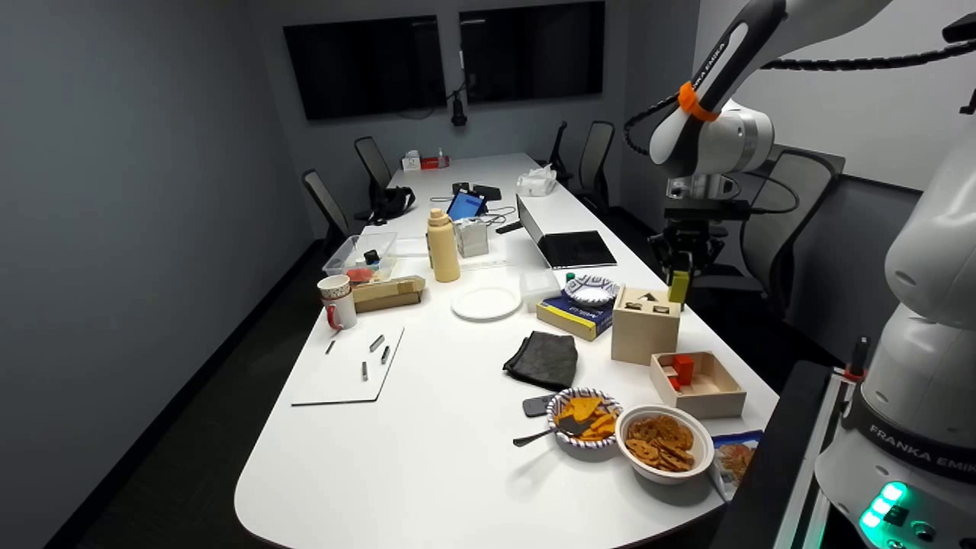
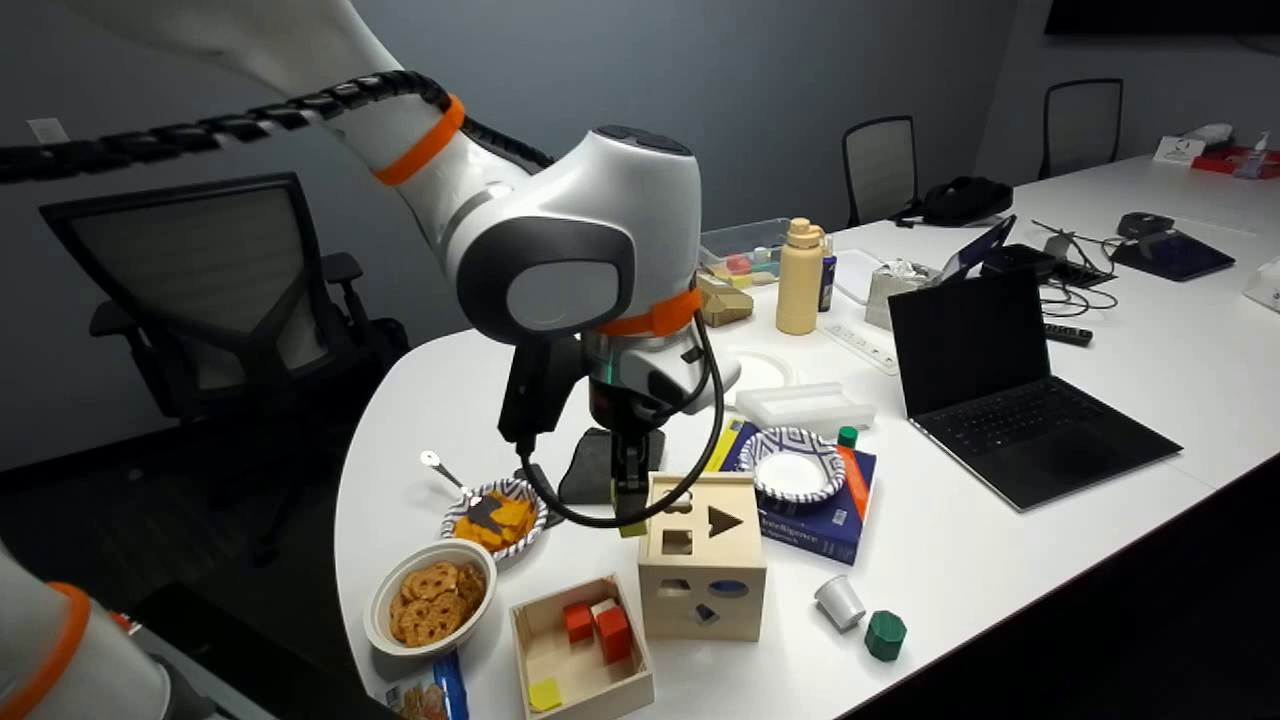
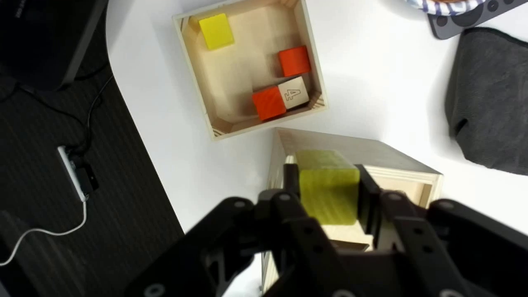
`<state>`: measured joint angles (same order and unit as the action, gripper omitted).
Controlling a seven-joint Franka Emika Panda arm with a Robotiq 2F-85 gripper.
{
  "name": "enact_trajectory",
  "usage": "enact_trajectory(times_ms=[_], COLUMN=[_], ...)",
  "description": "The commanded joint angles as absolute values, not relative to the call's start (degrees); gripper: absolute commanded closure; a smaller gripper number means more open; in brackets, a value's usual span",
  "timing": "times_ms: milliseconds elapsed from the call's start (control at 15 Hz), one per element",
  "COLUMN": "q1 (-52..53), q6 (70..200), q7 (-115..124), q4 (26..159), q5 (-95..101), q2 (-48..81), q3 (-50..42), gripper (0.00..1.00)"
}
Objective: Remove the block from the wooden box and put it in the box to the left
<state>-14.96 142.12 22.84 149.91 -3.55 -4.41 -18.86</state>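
The black two-fingered end effector (image 3: 328,185) is clamped on a small yellow square-sided wooden block (image 3: 329,200), close to the top of a pale wooden cube-shaped box (image 2: 660,620) with shaped holes; whether block and box touch cannot be told. The wrist view, like an exterior view, shows a second yellow wooden block (image 2: 545,694) inside a shallow open light-wood tray (image 3: 227,82) with two red wooden blocks (image 3: 269,103). Only in an exterior view do a small tipped grey cup (image 2: 840,603) and a dark green faceted block (image 2: 886,636) lie near the box on the white worktop (image 2: 780,670). In an exterior view alone, stacked patterned cups (image 1: 339,293) stand near a white board (image 1: 328,385).

“FRANKA EMIKA” marks the white robot arm (image 1: 900,389), partly cropped or covered. “Intelligence” and “Approach” are legible on a blue-and-yellow book (image 2: 805,540) under a white patterned bowl (image 2: 790,475). In the wrist view alone, a pale wooden cube (image 3: 298,88) in the tray shows an outlined character resembling a 4.
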Motion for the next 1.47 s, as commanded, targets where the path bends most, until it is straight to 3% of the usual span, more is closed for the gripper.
enact_trajectory(times_ms=[0,1400], q1=[-15.92,-17.11], q6=[143.28,142.71], q7=[21.53,14.59], q4=[146.43,135.23], q5=[-5.88,-15.89], q2=[-0.16,14.94], q3=[-18.05,-17.31], gripper=[0.91,0.91])
